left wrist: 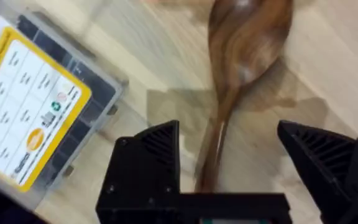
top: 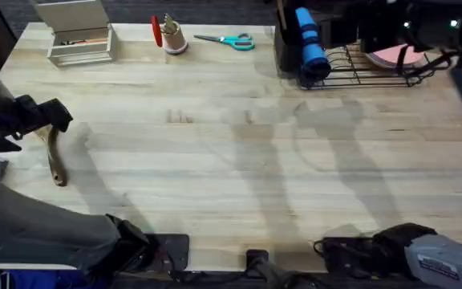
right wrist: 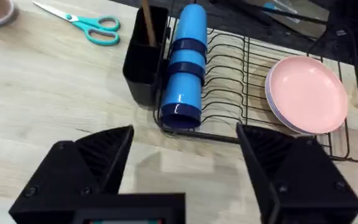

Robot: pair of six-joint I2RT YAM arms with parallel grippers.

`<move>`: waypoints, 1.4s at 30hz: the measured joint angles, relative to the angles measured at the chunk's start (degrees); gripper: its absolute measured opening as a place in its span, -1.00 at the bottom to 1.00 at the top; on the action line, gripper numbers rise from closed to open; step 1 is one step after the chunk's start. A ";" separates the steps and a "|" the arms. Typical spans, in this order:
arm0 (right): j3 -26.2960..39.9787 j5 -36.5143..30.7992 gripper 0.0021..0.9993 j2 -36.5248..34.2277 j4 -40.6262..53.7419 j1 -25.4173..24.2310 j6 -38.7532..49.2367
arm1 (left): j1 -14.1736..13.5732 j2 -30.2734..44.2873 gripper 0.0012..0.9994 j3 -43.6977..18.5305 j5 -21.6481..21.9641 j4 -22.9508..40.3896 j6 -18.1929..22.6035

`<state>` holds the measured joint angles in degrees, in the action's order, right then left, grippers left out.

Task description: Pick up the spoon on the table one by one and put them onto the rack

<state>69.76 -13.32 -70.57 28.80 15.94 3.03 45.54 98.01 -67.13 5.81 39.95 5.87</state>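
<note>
Left gripper (left wrist: 229, 180) wide astride spoon (left wrist: 244, 56) handle on table (top: 239, 160); right gripper (right wrist: 185, 180) wide before rack (right wrist: 241, 93)

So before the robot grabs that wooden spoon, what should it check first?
1. Left gripper open: ok, its fingers stand wide apart.
2. Spoon lined up: ok, the handle runs between the fingers in the left wrist view.
3. Spoon lying flat on the table: ok.
4. Room beside the spoon: cannot tell; a clear parts box with a yellow label sits near, apart from the spoon, but it may be close to one finger.
5. Rack ready: ok; its black cutlery holder is open on top and already has a wooden handle in it.
6. Right gripper out of the way: ok, open, holding nothing, on the rack's side.
</note>
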 joint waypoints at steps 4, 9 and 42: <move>0.00 0.00 0.99 0.00 0.00 0.00 0.00 | 1.57 0.26 0.97 0.00 -3.77 -1.48 0.02; 0.00 0.00 0.99 0.00 0.00 0.00 0.00 | 2.65 1.20 0.99 0.00 -5.90 -2.04 0.17; 0.00 0.00 0.99 0.00 0.02 0.00 0.00 | 4.28 5.84 -0.90 -0.52 -9.74 -2.76 0.59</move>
<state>69.76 -13.32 -70.57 28.82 15.94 3.03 49.82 103.85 -67.66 -3.94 37.19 6.46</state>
